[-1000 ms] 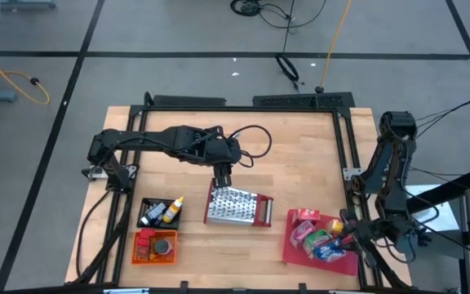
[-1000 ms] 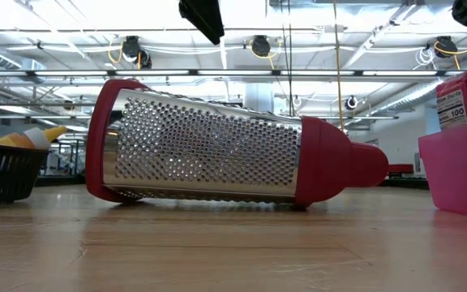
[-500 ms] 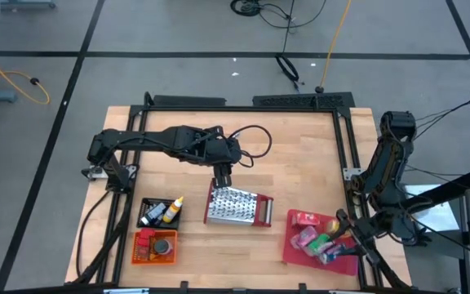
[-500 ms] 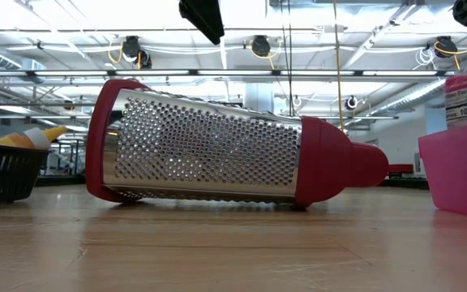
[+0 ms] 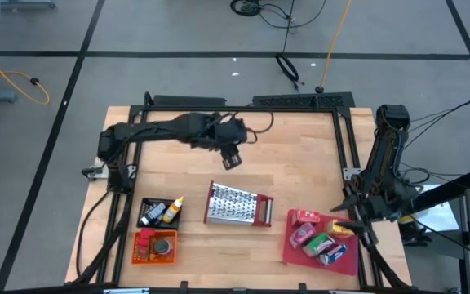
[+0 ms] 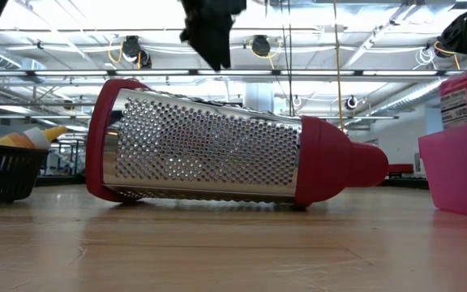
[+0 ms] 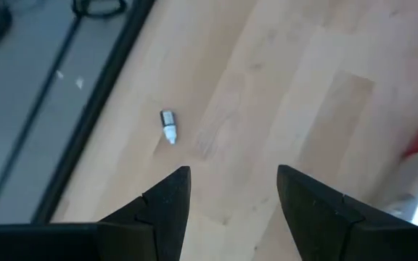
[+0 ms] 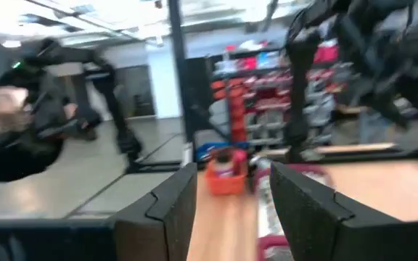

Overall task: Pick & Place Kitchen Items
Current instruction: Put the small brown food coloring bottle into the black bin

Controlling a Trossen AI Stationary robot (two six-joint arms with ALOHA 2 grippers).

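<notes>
High view shows a wooden table [image 5: 300, 155] with two dark arms. Left gripper [image 5: 232, 157] hangs above bare wood near the table's middle; its fingers [image 7: 167, 199] stand apart with nothing between them. Just past this gripper, toward the table's front edge, a steel grater [image 5: 237, 205] with a red end lies on its side. Farther off, toward the front left corner, sit a black basket [image 5: 160, 212] holding small bottles and an orange tray [image 5: 154, 246] holding a dark round jar. Right gripper [image 5: 351, 222] hovers at the table's right edge, its fingers [image 8: 167, 210] also parted and empty. Right beside it, toward the table's middle, a flat red tray [image 5: 321, 244] holds the small groceries [image 5: 317, 237]: red, pink, green and blue boxes and packets lying close together. Low view shows the grater filling the middle, the left gripper hanging above it, and the black basket at one side.
</notes>
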